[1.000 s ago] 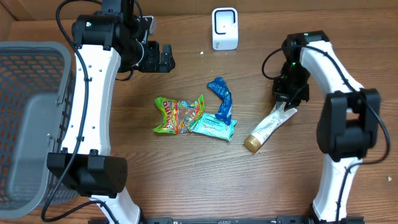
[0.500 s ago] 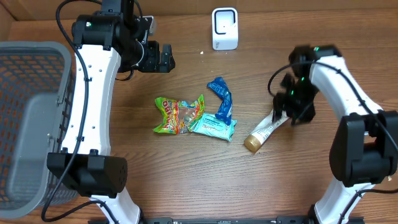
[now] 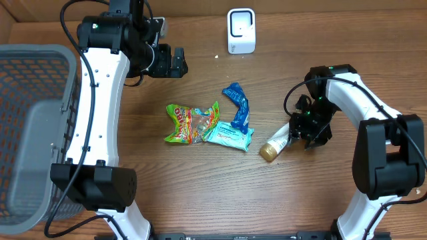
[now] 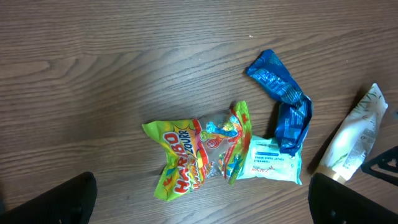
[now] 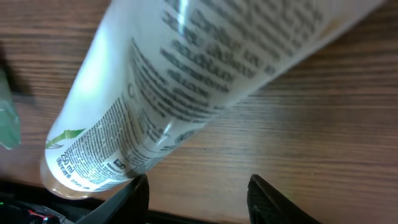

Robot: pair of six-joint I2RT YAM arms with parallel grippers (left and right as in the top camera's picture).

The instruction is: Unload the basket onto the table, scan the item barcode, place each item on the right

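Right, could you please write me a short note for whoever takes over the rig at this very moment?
Left pincer: open, empty, at the far left, away from the items.
Right pincer: open, low at the white tube's crimped end. Bare wood shows between its tips, so no grip.
Things: the tube lies flat on the table. The scanner stands at the far edge. Gummy bag, teal pack and blue wrapper lie mid-table. Basket at the left.
Done: nothing is at the scanner yet.
Left: grasp the tube, lift it, show its barcode to the scanner.
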